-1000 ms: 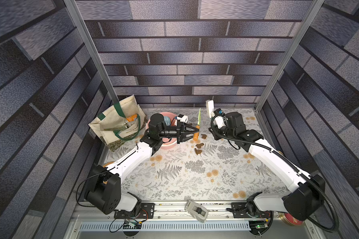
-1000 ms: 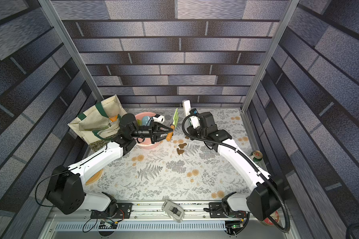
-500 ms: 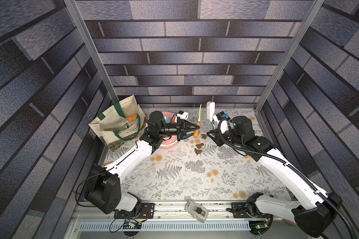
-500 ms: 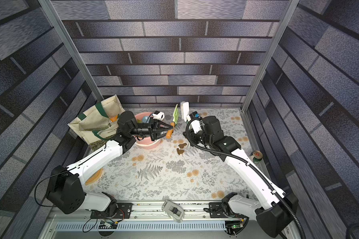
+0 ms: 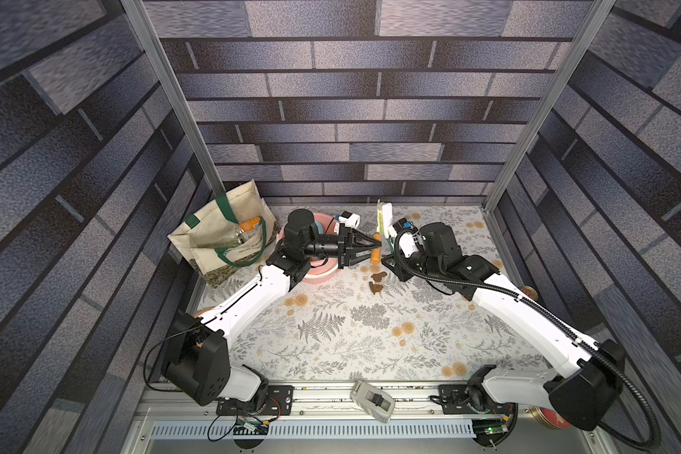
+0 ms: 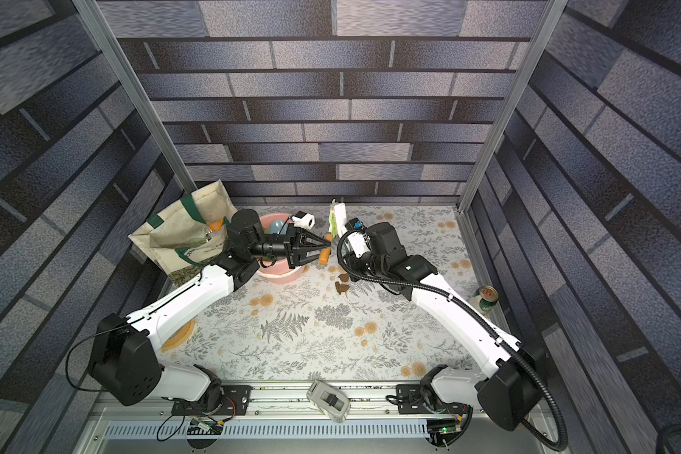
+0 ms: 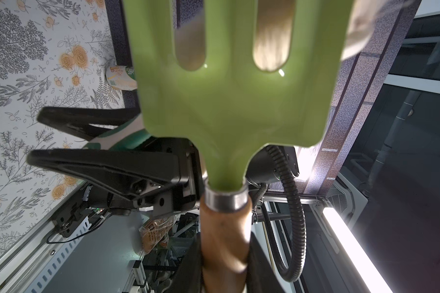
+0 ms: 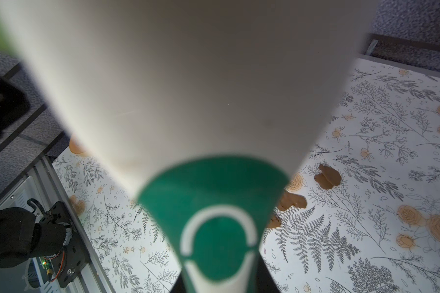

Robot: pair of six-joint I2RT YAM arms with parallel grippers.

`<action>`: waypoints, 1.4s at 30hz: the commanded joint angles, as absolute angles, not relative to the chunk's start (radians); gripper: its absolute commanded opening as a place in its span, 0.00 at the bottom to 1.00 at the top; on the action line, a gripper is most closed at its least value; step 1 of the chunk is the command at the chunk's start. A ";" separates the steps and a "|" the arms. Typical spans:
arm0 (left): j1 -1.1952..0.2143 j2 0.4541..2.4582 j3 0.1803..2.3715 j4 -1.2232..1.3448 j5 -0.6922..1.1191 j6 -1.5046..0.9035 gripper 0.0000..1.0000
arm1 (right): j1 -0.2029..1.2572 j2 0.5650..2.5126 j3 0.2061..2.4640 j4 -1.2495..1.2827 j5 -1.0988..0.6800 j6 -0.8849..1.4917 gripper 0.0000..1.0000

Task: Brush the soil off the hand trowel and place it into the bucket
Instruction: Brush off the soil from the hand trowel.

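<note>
My left fingers [image 5: 364, 238] are clamped on a wooden handle and my right fingers [image 7: 99, 167] on a brush, so here's the scene. Under me lies a table cloth [image 5: 350, 334] printed with grey ferns and orange flowers, boxed in by panels of grey brick print [image 5: 350, 118]. A cream tote bag [image 5: 213, 243] with green straps slumps in the far left corner. The pink bucket [image 5: 319, 277] stands just beside it, and a can [image 6: 487, 298] sits at the right edge.

Left gripper [image 5: 373, 250]: closed down narrow, pinching the hand trowel [image 7: 234, 106] by its handle, out past the bucket's rim and above the cloth, not in the bucket. Right gripper [image 7: 32, 138]: jaws drawn in on the green grip of the brush [image 8: 188, 88], its cream head raised alongside the blade. In both top views the two tools stand upright, side by side, near the back wall.

The trowel itself: a glossy green blade pointing up, with two long slots cut through it and tan bristles showing through them from the far side. Below that comes a metal collar, then varnished wood. The soil [image 8: 327, 177] lies in brown blobs on the cloth beneath the tools
</note>
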State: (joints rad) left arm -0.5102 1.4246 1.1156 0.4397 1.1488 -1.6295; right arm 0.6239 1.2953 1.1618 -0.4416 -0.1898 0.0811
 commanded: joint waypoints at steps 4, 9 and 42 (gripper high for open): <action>-0.542 1.396 1.167 0.456 1.193 -1.567 0.16 | 0.631 1.386 1.219 -0.433 -0.145 0.015 0.03; -0.548 1.380 1.152 0.445 1.189 -1.557 0.16 | 0.627 1.430 1.265 -0.420 -0.114 -0.002 0.03; -0.289 1.323 1.237 -0.589 0.458 -0.546 0.17 | 0.480 1.627 1.325 -0.752 -0.065 0.149 0.04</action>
State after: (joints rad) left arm -0.2863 1.2881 1.2148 -0.4957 0.6983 -0.7300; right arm 0.4709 1.6085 1.3586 -0.6796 -0.0902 0.1150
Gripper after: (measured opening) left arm 0.261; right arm 0.232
